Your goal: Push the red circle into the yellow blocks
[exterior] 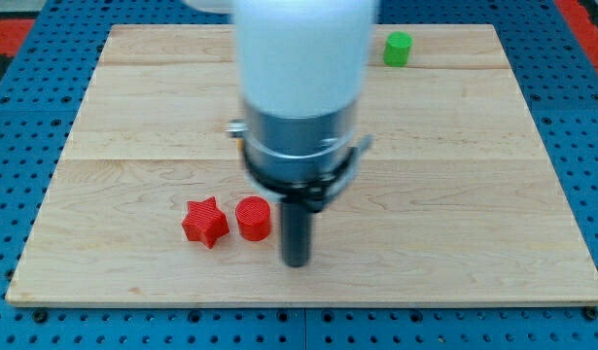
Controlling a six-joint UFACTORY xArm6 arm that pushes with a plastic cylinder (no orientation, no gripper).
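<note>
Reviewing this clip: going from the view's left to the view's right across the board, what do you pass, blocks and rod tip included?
red star block → red circle block → my tip, just right of the red circle → green block, far off at the view's top. Only a sliver of a yellow block shows, at the arm's left edge above the red circle; the arm hides the rest.

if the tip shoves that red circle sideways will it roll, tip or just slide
Probably slide: the red circle looks like a short cylinder standing on its flat end. Tipping seems unlikely, being squat. My tip sits just to its right, so a leftward push may knock the close red star.
</note>
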